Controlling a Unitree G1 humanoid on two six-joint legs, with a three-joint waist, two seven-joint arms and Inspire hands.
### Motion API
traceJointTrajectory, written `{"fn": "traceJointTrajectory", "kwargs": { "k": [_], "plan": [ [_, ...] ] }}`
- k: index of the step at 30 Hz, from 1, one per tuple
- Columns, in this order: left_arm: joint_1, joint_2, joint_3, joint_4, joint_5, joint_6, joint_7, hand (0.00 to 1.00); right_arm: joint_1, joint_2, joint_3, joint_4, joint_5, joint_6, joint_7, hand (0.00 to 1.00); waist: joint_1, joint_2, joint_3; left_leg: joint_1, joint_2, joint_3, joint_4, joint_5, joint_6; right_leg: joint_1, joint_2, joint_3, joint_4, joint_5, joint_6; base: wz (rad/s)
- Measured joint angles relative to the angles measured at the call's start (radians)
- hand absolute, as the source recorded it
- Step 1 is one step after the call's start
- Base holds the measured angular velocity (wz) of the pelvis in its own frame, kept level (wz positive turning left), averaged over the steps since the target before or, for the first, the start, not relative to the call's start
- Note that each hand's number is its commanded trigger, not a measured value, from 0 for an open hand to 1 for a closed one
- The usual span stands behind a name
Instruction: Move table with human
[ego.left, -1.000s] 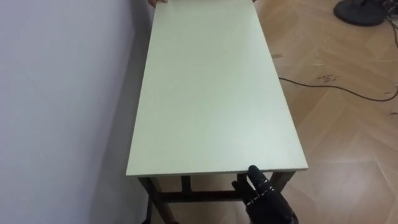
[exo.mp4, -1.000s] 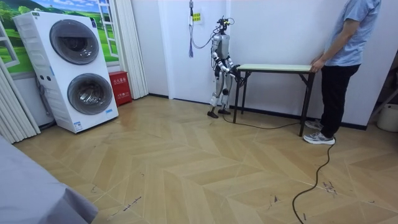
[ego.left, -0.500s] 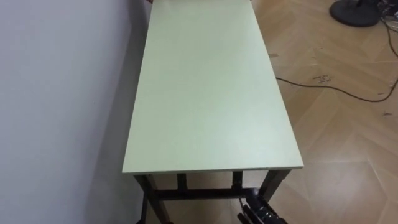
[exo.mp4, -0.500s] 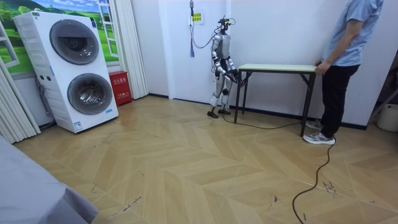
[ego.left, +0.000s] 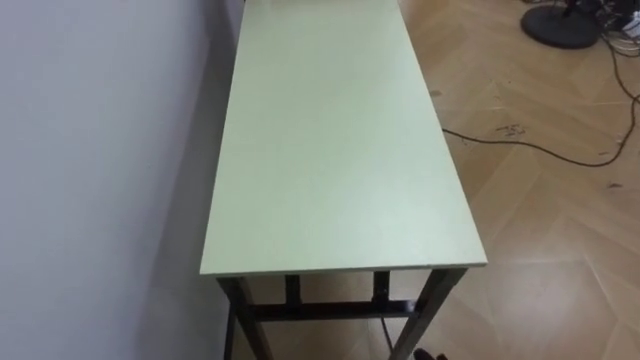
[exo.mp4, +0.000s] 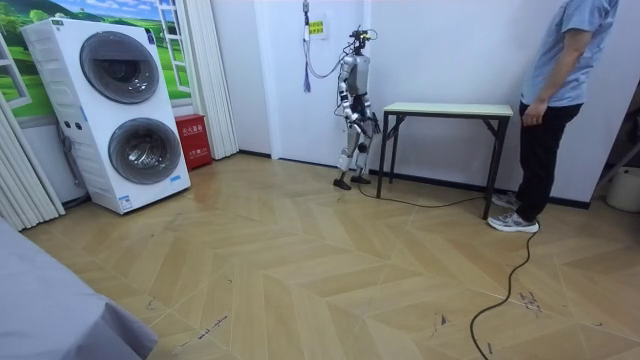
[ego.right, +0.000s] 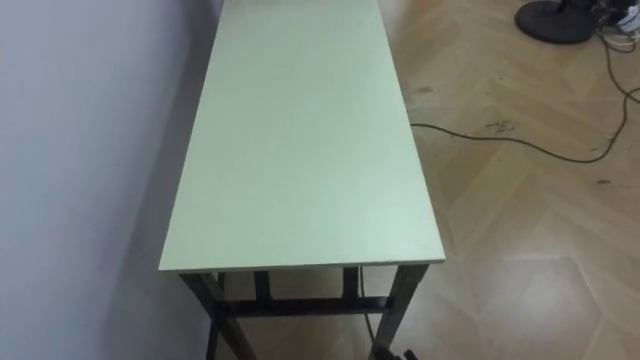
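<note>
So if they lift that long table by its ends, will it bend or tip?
Probably stiff: the table has a flat, board-like top. Likely fairly light, given its thin dark legs. Long and narrow, it may tip sideways if lifted unevenly.

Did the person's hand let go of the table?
Yes. The person's hand came off the table end and dropped down beside their body.

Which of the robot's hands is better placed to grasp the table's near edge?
Right, probably: the right hand shows just below the table at its near right corner, close to the near edge it must grasp.
</note>
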Motion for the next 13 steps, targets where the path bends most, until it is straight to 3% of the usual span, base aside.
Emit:
{"fn": "traceJointTrajectory", "kwargs": {
  "k": [2, 7, 13],
  "plan": [
    [0.015, -0.001, 0.019, 0.001, 0.015, 0.0, 0.014, 0.0, 0.001, -0.009, -0.008, 0.036, -0.043, 0.0, -0.021, 0.0, -0.001, -0.002, 0.0027, 0.004, 0.0, -0.002, -0.003, 0.0, 0.0, 0.005, 0.0, 0.005, 0.001, 0.0, 0.0, 0.0],
    [0.007, -0.009, 0.044, 0.023, 0.067, 0.0, 0.061, 0.0, 0.01, -0.013, -0.022, 0.149, -0.143, -0.003, -0.112, 0.0, -0.002, -0.005, -0.0035, 0.009, -0.001, -0.002, -0.012, 0.002, -0.001, 0.007, 0.0, 0.005, 0.0, 0.0, 0.0, 0.0],
    [-0.002, -0.017, 0.098, 0.048, 0.132, 0.004, 0.097, 0.0, 0.004, 0.005, -0.042, 0.239, -0.195, 0.014, -0.211, 0.0, -0.003, -0.01, -0.0025, 0.021, 0.0, -0.001, -0.015, 0.006, -0.003, 0.017, 0.002, 0.007, 0.0, 0.0, 0.0, -0.01]
  ]
}}
